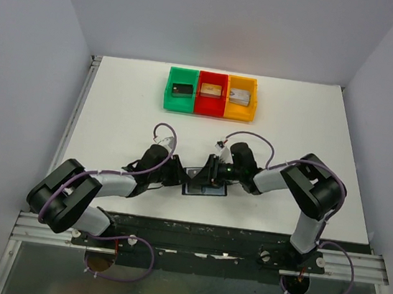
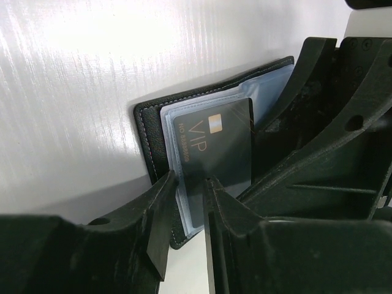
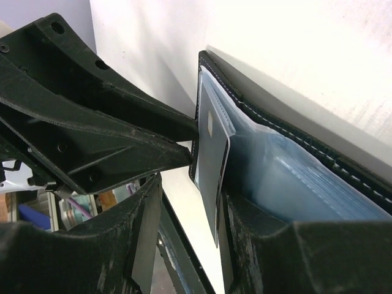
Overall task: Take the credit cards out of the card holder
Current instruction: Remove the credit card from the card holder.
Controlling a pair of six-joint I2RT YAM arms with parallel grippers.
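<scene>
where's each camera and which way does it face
top external: above, behind the bases, looking down at the table; both arms show
left wrist: on the left arm, facing the open card holder and black card; own fingers low
right wrist: on the right arm, facing the card holder edge-on; own fingers low
shared: both wrist views show the card holder and black card

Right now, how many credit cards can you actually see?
1: a black card marked VIP, poking out of the clear sleeves of the open card holder. More may be hidden inside the sleeves.
</scene>
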